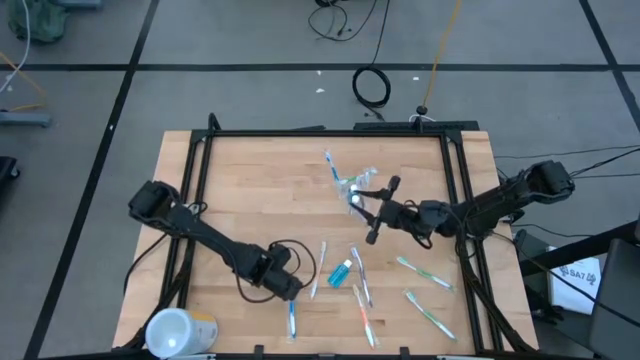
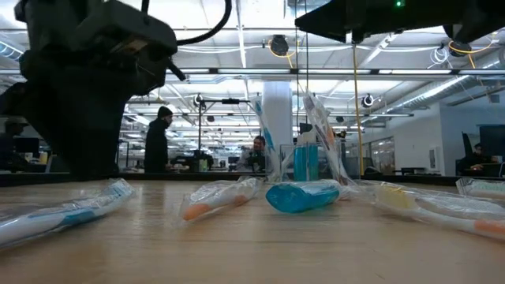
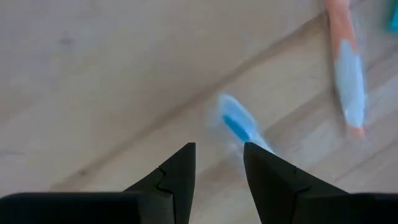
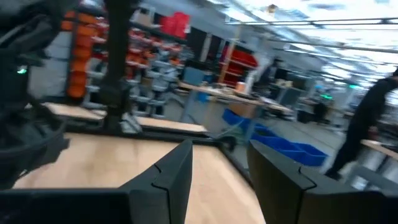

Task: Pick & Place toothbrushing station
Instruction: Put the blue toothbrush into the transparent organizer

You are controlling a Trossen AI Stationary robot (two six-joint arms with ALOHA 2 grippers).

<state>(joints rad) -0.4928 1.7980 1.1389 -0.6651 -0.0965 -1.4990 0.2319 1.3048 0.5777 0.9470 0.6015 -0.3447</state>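
Left pincer [image 3: 219, 163] parted above blue toothbrush [image 3: 239, 126], right pincer [image 4: 219, 163] empty, parted

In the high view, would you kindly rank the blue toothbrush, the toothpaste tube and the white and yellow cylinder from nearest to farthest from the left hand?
1. Blue toothbrush, just below the left hand.
2. Toothpaste tube, to its right.
3. White and yellow cylinder, at the table's lower-left corner.

Pale wooden table [image 1: 260, 180], blue toothpaste tube [image 1: 340, 271], orange-handled toothbrush [image 1: 364, 320] — white-and-yellow cylinder [image 1: 180, 331], black frame [image 1: 330, 132]
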